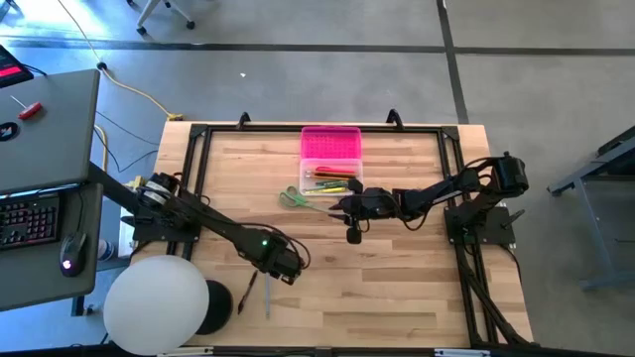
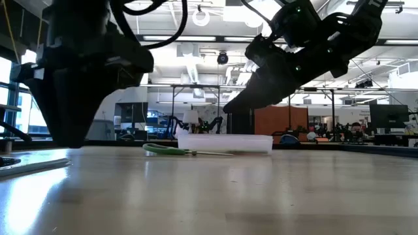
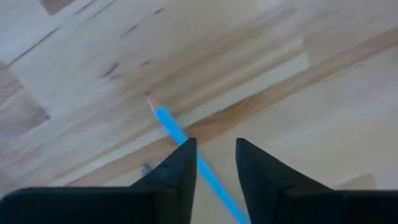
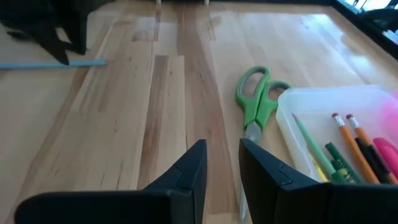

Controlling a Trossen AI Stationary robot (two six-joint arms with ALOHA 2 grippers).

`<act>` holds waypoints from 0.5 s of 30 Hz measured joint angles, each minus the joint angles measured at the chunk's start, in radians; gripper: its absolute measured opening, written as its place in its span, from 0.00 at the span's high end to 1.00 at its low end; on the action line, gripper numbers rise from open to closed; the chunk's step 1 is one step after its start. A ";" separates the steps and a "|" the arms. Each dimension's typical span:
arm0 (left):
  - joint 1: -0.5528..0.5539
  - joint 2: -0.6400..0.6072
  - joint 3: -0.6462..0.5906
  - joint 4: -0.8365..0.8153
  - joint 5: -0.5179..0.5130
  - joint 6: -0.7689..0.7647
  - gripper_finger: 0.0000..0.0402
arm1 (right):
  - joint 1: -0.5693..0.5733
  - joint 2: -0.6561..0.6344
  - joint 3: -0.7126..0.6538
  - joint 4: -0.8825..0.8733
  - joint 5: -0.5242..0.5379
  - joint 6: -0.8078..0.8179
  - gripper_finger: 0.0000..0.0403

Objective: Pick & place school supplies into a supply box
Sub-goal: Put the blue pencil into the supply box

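The supply box lies open near the table's far edge, its pink lid (image 1: 330, 144) flat behind the clear base (image 1: 332, 180). The base (image 4: 336, 124) holds several pencils and pens. Green-handled scissors (image 1: 293, 198) (image 4: 258, 96) lie flat on the table just left of the base. A light blue pencil (image 3: 177, 132) (image 1: 266, 296) lies near the table's near-left part, with a dark pen (image 1: 246, 295) beside it. My left gripper (image 3: 214, 142) (image 1: 285, 266) is open, low over the table, with its fingers on either side of the blue pencil. My right gripper (image 4: 222, 144) (image 1: 339, 208) is open, holds nothing, and hovers near the scissors and the base.
A black frame (image 1: 198, 134) runs along the table's left, far and right edges. A white round object (image 1: 156, 302) and a dark one sit at the near-left corner. A desk with a keyboard (image 1: 30, 218) stands left of the table. Bare wood (image 1: 397, 288) fills the near-right part.
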 joint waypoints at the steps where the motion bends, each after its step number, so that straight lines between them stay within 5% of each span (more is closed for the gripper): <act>1: -0.005 0.005 0.001 -0.005 -0.004 0.000 0.67 | 0.001 0.000 0.000 -0.002 0.000 -0.001 0.82; 15: -0.018 0.038 0.001 -0.014 -0.014 0.000 0.85 | 0.027 0.000 0.000 0.068 0.025 -0.028 0.82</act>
